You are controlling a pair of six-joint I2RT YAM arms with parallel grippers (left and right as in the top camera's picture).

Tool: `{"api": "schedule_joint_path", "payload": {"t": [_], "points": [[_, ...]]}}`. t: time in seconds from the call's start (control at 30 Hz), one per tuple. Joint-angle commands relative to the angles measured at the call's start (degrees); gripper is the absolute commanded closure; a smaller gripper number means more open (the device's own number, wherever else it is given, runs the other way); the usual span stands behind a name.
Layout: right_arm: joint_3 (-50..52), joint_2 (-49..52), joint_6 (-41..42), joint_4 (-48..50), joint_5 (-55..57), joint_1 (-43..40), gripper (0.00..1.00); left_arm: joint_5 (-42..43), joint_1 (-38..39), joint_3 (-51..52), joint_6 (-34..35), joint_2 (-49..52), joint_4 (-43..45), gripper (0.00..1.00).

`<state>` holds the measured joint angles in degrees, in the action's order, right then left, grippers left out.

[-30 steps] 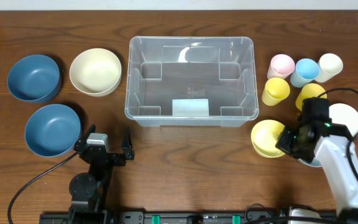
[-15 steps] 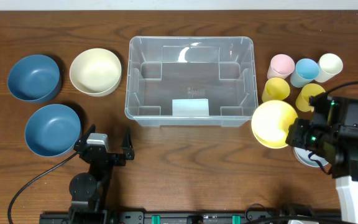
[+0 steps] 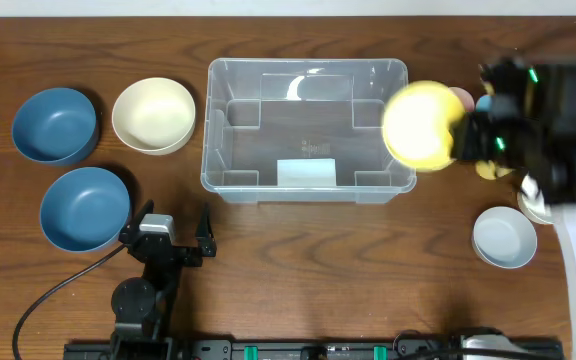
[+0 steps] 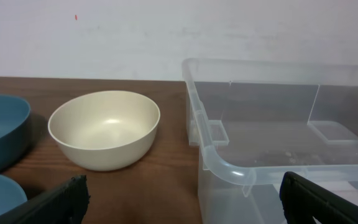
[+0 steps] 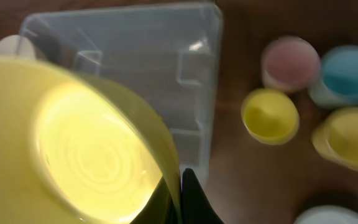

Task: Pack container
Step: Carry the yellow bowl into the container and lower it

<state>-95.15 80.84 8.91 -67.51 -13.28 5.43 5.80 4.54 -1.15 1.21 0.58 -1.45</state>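
The container [image 3: 268, 125], a large clear bin, stands at the table's middle back with nothing inside. My right gripper [image 3: 465, 138] is shut on the rim of a yellow bowl [image 3: 420, 125], which it holds up over the bin's right wall. In the right wrist view the yellow bowl [image 5: 73, 155] fills the left side. There the right gripper [image 5: 180, 199] pinches its edge above the container [image 5: 135, 68]. My left gripper [image 3: 173, 235] stands open low at the front left. In the left wrist view the left gripper [image 4: 179, 199] has nothing between its fingers, and the container's [image 4: 278, 124] near corner lies ahead on the right.
Two blue bowls [image 3: 55, 125] [image 3: 85, 208] and a cream bowl [image 3: 154, 115] sit left of the bin. A pale bowl [image 3: 504, 237] rests at the front right. Pink [image 5: 289, 62], blue [image 5: 348, 73] and two yellow cups [image 5: 270, 115] [image 5: 351, 138] stand right of the bin.
My right gripper has lifted the yellow bowl from the front right of the table and carried it back and left, up to the container's right wall. The left arm has stayed still.
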Motion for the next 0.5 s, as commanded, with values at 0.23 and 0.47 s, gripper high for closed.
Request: {"api": "schedule_joint_path", "payload": {"t": [0.23, 0.47], "points": [[-18.67, 26.67, -0.63, -2.12, 2.97, 8.72, 0.99, 0.85, -0.28, 0.92, -0.76, -0.35, -2.10, 0.02], [-18.71, 36.76, 0.26, 1.29, 4.92, 9.57, 0.98, 0.85, -0.28, 0.92, -0.76, -0.35, -2.10, 0.02]]}}
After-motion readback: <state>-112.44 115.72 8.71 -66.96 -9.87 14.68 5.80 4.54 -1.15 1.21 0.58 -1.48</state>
